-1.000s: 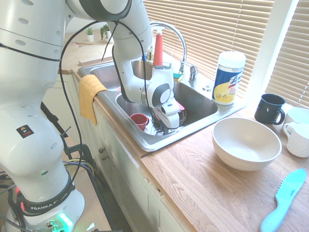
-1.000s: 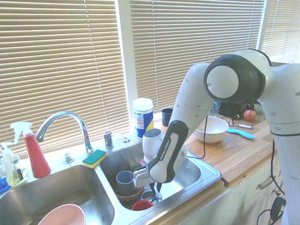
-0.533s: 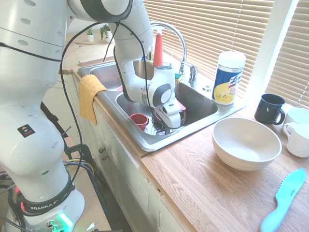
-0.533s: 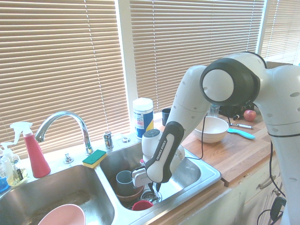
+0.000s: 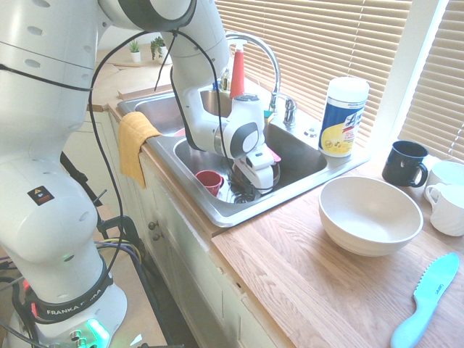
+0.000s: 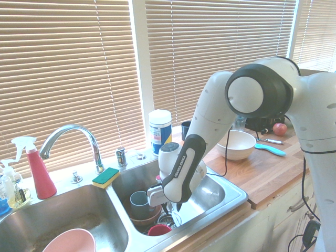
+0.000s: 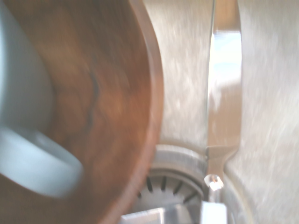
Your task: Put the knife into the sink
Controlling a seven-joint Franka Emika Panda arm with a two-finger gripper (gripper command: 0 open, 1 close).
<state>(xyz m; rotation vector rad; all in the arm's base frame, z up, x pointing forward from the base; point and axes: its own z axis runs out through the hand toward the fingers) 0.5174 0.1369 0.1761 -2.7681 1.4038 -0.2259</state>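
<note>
One arm only. I held gripper point(image 6: 169, 206) pointing down inside right basin of sink point(image 6: 220, 197); finger spread undeterminable. Knife point(image 7: 223, 116) lay flat on basin floor beside brown bowl point(image 7: 98, 107), handle near drain point(image 7: 173, 184); judged deposited.

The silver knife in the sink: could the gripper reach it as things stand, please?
Probably yes: the gripper hangs above the knife, lying uncovered on the sink floor beside a wooden bowl.

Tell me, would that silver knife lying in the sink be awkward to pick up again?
Probably. The knife looks like thin, shiny metal lying flat on the sink floor, so fingers would likely slip and find little edge to catch. It seems stiff, not bendy, and apt to slide on steel if pushed.
</note>
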